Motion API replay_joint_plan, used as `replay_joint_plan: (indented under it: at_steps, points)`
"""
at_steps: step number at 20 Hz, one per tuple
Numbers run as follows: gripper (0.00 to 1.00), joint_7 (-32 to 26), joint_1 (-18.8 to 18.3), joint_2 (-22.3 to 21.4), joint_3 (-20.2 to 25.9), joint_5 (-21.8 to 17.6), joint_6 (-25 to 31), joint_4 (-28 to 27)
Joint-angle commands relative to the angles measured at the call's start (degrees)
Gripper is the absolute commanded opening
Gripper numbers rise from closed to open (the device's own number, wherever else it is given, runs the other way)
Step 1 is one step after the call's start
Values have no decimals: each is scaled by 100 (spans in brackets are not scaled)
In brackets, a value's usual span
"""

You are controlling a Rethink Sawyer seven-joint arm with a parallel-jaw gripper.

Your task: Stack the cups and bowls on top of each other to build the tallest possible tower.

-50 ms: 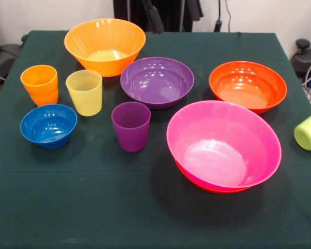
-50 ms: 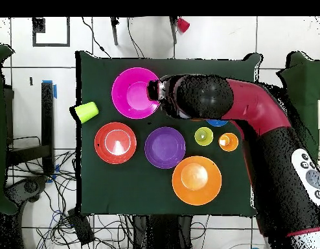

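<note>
A pink bowl (image 1: 223, 142) sits nested in a red-orange bowl (image 1: 197, 181) at the front right. Another red-orange bowl (image 1: 248, 85), a purple bowl (image 1: 156, 81) and a big yellow-orange bowl (image 1: 104, 45) stand apart behind it. At the left stand an orange cup (image 1: 40, 84), a yellow cup (image 1: 84, 92), a purple cup (image 1: 131, 125) and a small blue bowl (image 1: 48, 125). A lime green cup (image 1: 308, 129) lies on its side at the right edge. In the overhead view the arm's end with the gripper (image 2: 154, 91) hangs high beside the pink bowl (image 2: 131, 93), holding nothing I can see.
The dark green table (image 1: 93, 207) is ringed by cables and chairs on the floor. In the overhead view the red arm (image 2: 253, 110) covers the purple cup and most of the blue bowl (image 2: 217, 122).
</note>
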Motion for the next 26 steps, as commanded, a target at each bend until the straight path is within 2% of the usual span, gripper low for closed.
replay_joint_plan:
  at_steps: [1,4,7,12,19,23,26]
  points:
    - [100,-336,-112,158,195,9,284,626]
    - [100,-380,-139,366,162,-30,354,525]
    - [100,-323,-272,696,228,49,124,619]
    - [100,-376,-359,768,202,-84,126,668]
    - [100,-581,-478,466,-27,-547,269,695]
    - [100,-540,-628,206,-83,-797,-12,1023]
    - [100,-607,-799,-189,-41,-913,51,1322]
